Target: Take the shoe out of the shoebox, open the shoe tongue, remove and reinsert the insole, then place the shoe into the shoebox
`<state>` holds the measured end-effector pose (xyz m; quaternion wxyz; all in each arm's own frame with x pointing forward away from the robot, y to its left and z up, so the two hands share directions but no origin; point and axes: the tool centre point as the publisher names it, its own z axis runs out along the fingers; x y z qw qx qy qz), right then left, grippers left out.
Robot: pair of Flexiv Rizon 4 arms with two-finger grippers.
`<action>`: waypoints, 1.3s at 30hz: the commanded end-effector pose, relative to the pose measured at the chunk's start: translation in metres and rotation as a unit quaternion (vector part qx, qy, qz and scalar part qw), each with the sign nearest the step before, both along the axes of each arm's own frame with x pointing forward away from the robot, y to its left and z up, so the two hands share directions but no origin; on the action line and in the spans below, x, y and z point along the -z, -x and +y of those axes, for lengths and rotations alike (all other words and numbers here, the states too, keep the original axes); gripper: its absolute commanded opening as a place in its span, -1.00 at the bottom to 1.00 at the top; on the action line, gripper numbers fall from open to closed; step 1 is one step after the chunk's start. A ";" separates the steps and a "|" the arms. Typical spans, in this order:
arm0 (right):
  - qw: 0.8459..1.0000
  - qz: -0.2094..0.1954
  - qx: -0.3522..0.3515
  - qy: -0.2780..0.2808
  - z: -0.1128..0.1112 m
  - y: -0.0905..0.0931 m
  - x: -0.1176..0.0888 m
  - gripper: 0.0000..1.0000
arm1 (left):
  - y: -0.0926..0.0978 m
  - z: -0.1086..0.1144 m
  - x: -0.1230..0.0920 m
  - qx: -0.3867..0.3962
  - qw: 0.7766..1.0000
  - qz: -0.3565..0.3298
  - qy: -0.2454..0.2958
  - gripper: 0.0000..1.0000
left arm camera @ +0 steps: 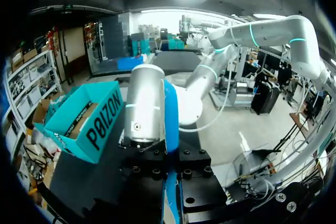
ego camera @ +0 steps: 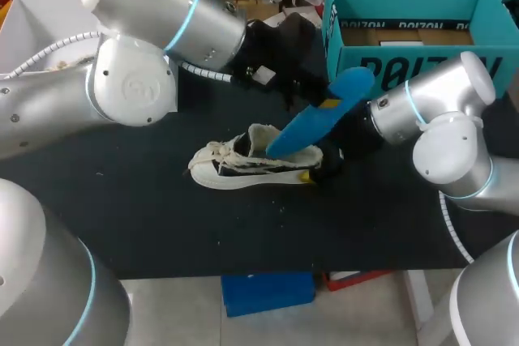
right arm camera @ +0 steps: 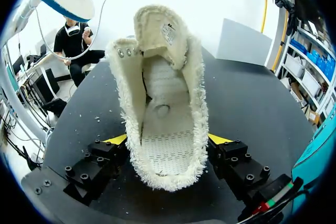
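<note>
– Where's the shoe (ego camera: 243, 168)?
– On its sole in the middle of the worktop (ego camera: 122, 224), toe pointing to my left, tongue (right arm camera: 160, 30) standing up. The right pincer (right arm camera: 167, 145) is clamped on its heel, 1 yellow tip (right arm camera: 118, 139) on each side.
– And the insole (ego camera: 320, 115)?
– Blue, tilted in the air, with its low end over the shoe's opening. The left pincer (ego camera: 326, 103) grips its upper part.
– The shoebox (ego camera: 389, 62)?
– Teal, open, at the worktop's far right, well apart from the shoe.
</note>
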<state>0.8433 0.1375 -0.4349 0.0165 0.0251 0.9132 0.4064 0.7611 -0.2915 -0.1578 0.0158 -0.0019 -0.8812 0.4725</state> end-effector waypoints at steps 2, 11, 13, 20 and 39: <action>1.000 0.001 0.000 0.001 0.001 -0.002 0.004 -1.00 | -0.005 0.012 0.003 0.058 0.991 0.058 0.107 -1.00; 1.000 0.001 0.000 0.001 0.001 -0.002 0.004 -1.00 | -0.005 0.012 0.003 0.058 0.991 0.058 0.107 -1.00; 1.000 0.001 0.000 0.001 0.001 -0.002 0.004 -1.00 | -0.005 0.012 0.003 0.058 0.991 0.058 0.107 -1.00; 1.000 0.001 0.000 0.001 0.001 -0.002 0.004 -1.00 | 0.000 0.024 0.003 0.012 0.974 0.140 0.178 -1.00; 1.000 0.001 0.000 0.001 0.001 -0.002 0.004 -1.00 | 0.017 0.041 -0.066 0.015 0.947 0.168 0.273 -1.00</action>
